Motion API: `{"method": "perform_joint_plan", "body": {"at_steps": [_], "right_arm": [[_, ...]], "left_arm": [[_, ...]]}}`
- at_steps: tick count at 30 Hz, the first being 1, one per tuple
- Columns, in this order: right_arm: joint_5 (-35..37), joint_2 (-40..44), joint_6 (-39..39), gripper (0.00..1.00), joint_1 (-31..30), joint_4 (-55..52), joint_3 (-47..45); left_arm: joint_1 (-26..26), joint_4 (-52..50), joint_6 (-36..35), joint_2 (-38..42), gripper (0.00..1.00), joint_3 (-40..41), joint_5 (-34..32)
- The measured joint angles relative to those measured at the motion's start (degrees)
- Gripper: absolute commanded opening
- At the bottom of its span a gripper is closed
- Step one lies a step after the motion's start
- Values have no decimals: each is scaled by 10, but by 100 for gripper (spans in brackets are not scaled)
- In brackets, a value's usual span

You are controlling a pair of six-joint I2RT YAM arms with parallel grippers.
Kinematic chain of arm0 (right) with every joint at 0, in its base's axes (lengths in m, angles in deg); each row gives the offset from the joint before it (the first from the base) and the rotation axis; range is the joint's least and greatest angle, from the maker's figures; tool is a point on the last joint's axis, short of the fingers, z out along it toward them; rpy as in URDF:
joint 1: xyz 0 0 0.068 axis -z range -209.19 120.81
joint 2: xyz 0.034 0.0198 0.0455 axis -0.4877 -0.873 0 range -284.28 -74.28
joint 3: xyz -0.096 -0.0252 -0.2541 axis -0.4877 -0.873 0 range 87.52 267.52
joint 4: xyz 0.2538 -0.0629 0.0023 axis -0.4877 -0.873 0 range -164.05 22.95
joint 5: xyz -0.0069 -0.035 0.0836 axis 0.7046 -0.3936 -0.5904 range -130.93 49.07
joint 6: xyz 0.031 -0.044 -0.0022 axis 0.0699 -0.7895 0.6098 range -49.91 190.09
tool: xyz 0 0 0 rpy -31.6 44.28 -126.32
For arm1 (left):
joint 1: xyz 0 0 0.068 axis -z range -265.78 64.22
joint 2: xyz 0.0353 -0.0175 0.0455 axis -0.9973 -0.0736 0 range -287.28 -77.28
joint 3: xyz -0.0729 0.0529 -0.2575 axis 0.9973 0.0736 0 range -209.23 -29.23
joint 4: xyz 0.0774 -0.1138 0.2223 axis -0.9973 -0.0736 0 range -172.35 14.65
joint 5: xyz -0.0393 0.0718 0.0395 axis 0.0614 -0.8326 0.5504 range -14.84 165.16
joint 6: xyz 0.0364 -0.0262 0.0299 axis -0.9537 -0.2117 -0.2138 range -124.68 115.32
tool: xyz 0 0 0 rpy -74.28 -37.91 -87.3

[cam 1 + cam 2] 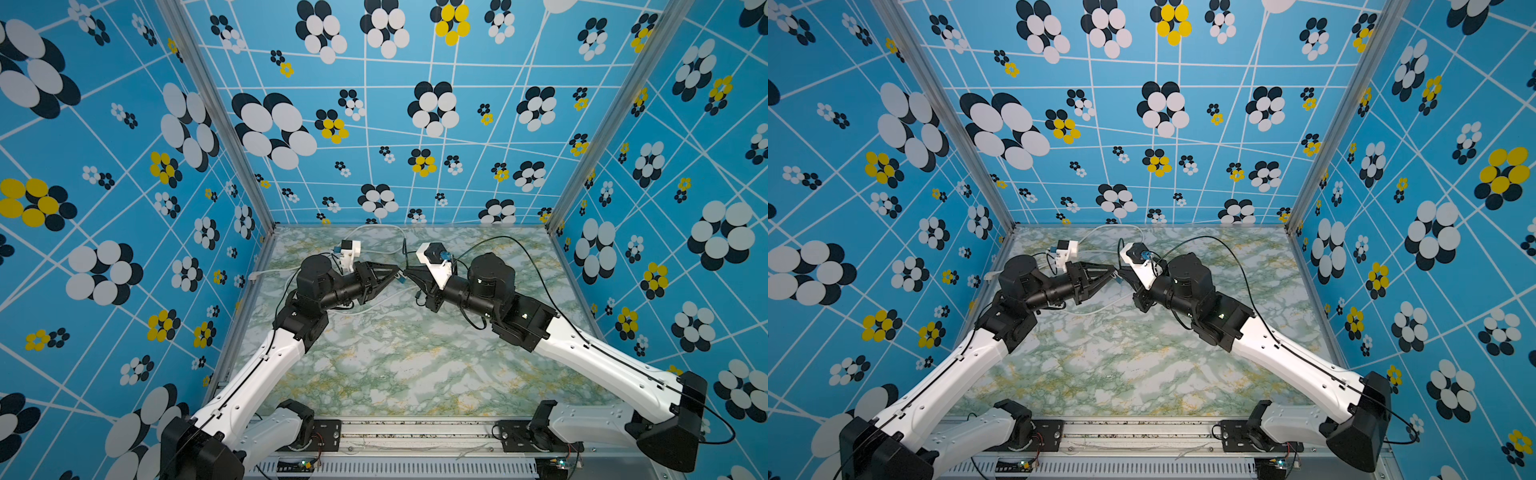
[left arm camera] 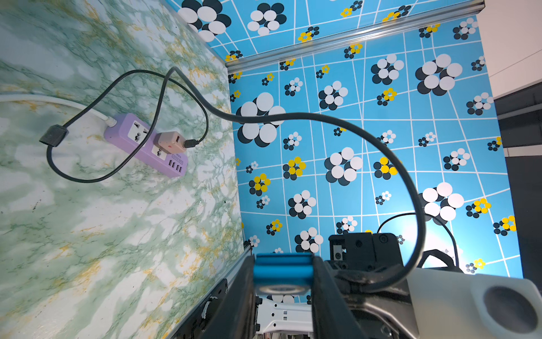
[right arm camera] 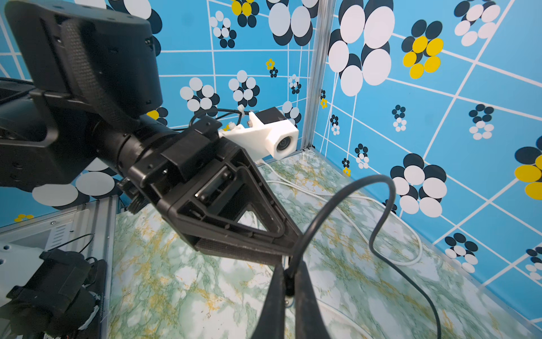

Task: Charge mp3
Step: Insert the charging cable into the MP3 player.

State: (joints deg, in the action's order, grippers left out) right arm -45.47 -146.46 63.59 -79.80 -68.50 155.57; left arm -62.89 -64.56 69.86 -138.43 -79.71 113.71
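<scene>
two grippers meet tip to tip above the middle of the marbled table [image 1: 395,365] in both top views. my left gripper [image 1: 395,272] faces my right gripper [image 1: 409,274], and a sliver of the blue mp3 [image 1: 402,281] shows between them, held clear of the surface.

from the left wrist, i see the mp3 clamped between the left fingers. a black cable [image 2: 322,117] loops away to the pink charger [image 2: 171,142], plugged into the lilac power strip [image 2: 120,135] well apart on the table.

from the right wrist, the right jaws pinch narrow on the cable's near end, at the left gripper's tip. i cannot tell whether the plug is seated.
</scene>
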Motion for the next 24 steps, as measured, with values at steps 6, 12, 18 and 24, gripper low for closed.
{"method": "perform_joint_plan", "body": {"at_steps": [6, 12, 18, 24], "right_arm": [[23, -22, 33, 0, 0, -4, 20], [31, -25, 64, 0, -1, 14, 12], [37, -20, 67, 0, -3, 35, -2], [37, -23, 71, 7, -3, 34, 1]], "left_arm": [[-1, 13, 11, 0, 0, 6, -33], [0, 30, 27, 1, 0, 12, -45], [0, 42, 39, 1, 0, 13, -43], [0, 33, 40, 1, 0, 13, -43]]}}
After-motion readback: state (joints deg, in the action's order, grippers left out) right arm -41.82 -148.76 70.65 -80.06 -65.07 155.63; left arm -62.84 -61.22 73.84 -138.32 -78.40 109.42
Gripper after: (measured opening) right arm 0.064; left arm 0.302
